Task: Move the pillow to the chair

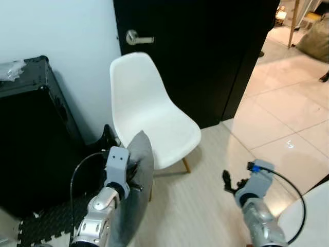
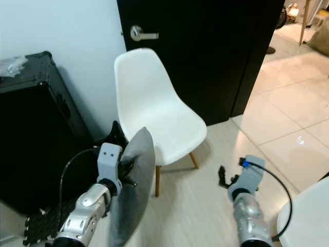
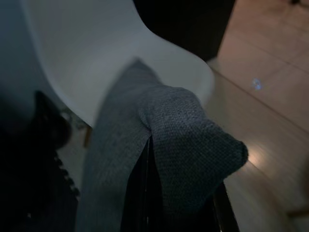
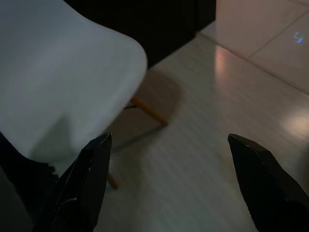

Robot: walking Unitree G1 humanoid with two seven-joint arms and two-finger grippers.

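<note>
A grey knitted pillow (image 1: 134, 190) hangs on edge just in front of the white shell chair (image 1: 154, 116), its top corner near the seat's front rim. My left gripper (image 1: 132, 177) is shut on the pillow; in the left wrist view the grey fabric (image 3: 183, 145) folds over the black fingers. My right gripper (image 1: 230, 181) hovers well above the pale floor to the right of the chair, open and holding nothing. Through the right wrist view its two black fingertips (image 4: 87, 179) frame mostly bare floor, with the chair seat (image 4: 58, 82) and a wooden leg (image 4: 147, 110) to the left.
A black case (image 1: 31, 139) stands at the left against the white wall, with a black foam mat (image 1: 46, 224) in front of it. A black door (image 1: 195, 46) with a silver handle (image 1: 138, 37) is behind the chair. A white round edge (image 1: 308, 216) shows at the lower right.
</note>
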